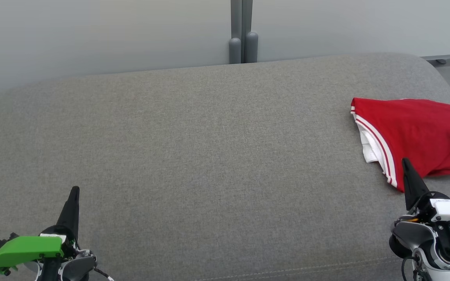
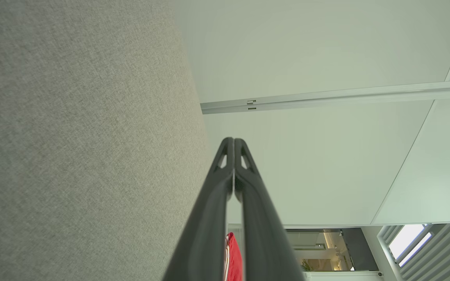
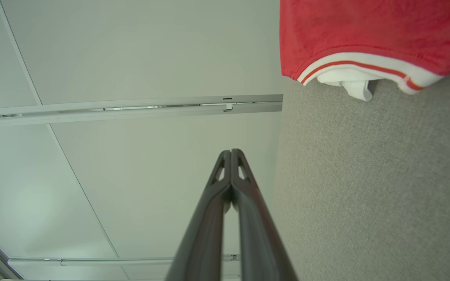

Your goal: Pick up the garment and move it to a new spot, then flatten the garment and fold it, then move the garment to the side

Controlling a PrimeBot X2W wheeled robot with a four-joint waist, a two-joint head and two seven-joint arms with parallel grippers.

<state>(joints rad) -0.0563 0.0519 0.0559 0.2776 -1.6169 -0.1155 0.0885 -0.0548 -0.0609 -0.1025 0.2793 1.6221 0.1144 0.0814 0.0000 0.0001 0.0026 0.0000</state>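
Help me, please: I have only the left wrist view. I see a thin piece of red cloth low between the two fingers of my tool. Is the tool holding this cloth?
Observer: No. In the head view the left tool is shut on nothing at the near left, and the red garment lies at the right end of the grey cushion.
Operator: Is the garment already flat?
Observer: No, it is crumpled. The right wrist view shows its striped hem with white cloth poking out below.
Operator: Where is the other tool?
Observer: The right tool is shut, close to that hem but apart from it.
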